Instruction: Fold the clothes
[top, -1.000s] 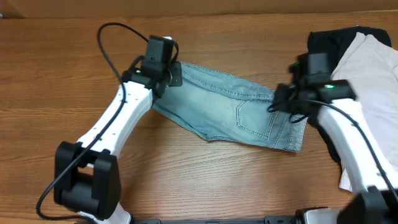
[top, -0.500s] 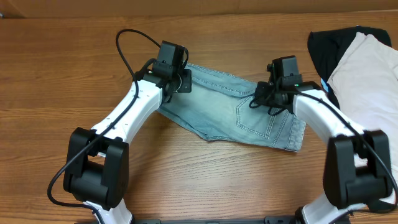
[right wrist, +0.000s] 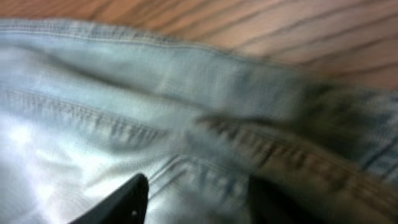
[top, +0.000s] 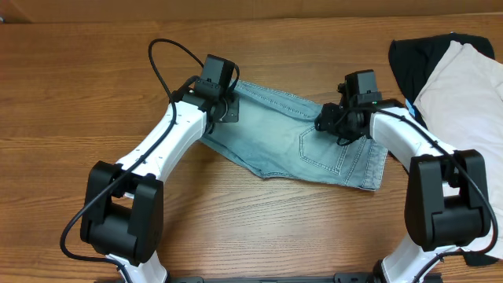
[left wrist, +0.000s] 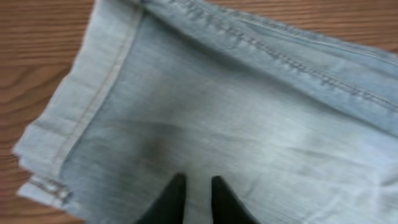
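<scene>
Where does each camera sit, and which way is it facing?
Overhead: above the wooden table, facing down at a slant at the light-blue faded denim shorts; left gripper and right gripper show.
Left wrist: on the left arm, facing the shorts' hemmed leg; two dark fingertips show.
Right wrist: on the right arm, close on blurred stitching; two dark fingertips show.
Shared: all three see the shorts.
</scene>
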Controlling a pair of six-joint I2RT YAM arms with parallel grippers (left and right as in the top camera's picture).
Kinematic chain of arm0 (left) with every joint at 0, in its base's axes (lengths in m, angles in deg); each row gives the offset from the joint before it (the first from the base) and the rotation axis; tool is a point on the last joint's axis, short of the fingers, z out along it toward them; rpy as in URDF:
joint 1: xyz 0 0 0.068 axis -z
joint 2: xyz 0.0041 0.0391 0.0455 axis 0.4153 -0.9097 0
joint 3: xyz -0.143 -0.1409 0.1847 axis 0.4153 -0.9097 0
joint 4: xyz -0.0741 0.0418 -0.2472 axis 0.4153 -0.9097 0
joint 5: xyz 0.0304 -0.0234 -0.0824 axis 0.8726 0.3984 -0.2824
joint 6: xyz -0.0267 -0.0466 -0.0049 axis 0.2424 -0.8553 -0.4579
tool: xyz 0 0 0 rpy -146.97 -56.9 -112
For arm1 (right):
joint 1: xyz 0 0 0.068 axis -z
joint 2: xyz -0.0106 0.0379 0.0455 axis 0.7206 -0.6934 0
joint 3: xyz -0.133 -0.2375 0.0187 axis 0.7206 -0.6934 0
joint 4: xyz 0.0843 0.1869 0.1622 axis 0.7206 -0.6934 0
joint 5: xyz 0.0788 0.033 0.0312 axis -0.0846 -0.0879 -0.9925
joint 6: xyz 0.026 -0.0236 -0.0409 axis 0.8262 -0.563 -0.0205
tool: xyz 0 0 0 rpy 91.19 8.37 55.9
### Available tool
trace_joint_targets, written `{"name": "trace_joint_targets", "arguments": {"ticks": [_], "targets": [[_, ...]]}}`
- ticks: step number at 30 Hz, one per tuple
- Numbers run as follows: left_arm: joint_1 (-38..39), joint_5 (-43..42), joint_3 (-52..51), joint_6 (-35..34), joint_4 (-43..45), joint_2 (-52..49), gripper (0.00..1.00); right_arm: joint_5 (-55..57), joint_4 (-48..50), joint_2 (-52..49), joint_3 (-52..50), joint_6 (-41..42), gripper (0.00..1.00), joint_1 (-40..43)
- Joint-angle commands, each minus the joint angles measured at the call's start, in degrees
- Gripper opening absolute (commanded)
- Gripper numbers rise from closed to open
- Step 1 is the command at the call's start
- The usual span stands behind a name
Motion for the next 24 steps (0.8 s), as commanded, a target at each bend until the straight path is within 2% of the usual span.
{"name": "trace_joint_targets", "arguments": {"ticks": [1,2,3,6,13,18,24], "targets": [[-2.16,3.04,0.07,0.94,-0.20,-0.59,0.50,-5.95,-2.38,2.80,2.78,-0.37,0.58,0.15],[-2.86,3.04,0.07,0.94,-0.13,-0.61,0.63,-5.95,-3.04,3.41,3.06,-0.39,0.60,0.15],[-3.58,3.04,0.07,0.94,0.09,-0.63,0.69,-5.95,-3.39,3.98,3.23,-0.46,0.61,0.15],[-5.38,2.86,0.07,1.29,0.90,-1.29,0.80,-5.90,-3.78,5.60,3.39,-1.42,0.66,0.15],[-6.25,1.20,0.07,2.93,3.15,-6.14,0.84,-4.61,-5.20,6.69,3.39,-1.73,0.76,0.15],[-5.95,-4.07,0.07,3.10,5.70,-10.93,0.83,-4.15,-7.72,6.69,3.39,-1.70,0.79,0.15],[-5.70,-4.92,0.07,3.04,5.64,-16.33,0.83,-3.08,-9.64,6.69,3.39,-1.70,0.80,0.15]]}}
